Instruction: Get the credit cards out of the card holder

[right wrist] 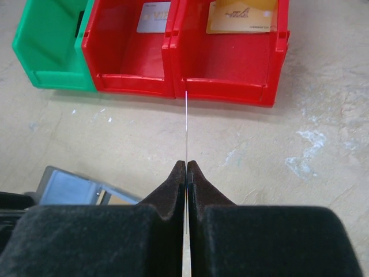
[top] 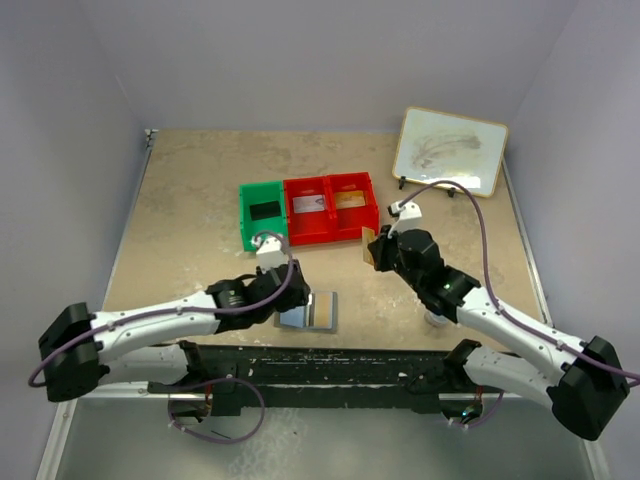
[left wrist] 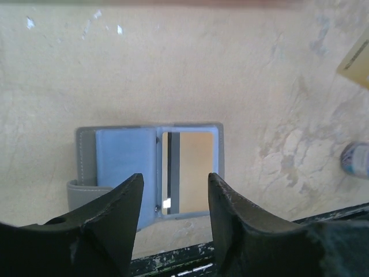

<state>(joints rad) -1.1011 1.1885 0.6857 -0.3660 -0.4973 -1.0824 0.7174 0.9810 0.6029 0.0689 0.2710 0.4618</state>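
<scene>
The card holder [top: 312, 312] lies open on the table, its grey flap and shiny inside facing up in the left wrist view [left wrist: 127, 156]. My left gripper [left wrist: 174, 179] hovers just above its near edge, open, with nothing between the fingers; in the top view it [top: 288, 298] sits beside the holder's left side. My right gripper [right wrist: 187, 164] is shut on a thin credit card [right wrist: 186, 127], seen edge-on. From above, that gold card [top: 368, 247] is held upright in the right gripper [top: 376, 252], in front of the red bins.
A green bin [top: 262, 215] and two red bins [top: 330, 222] stand in a row mid-table; a silver card [right wrist: 154, 17] and a gold card [right wrist: 242, 16] lie in the red ones. A whiteboard [top: 450, 150] leans at the back right. A small round puck [top: 437, 319] rests near the right arm.
</scene>
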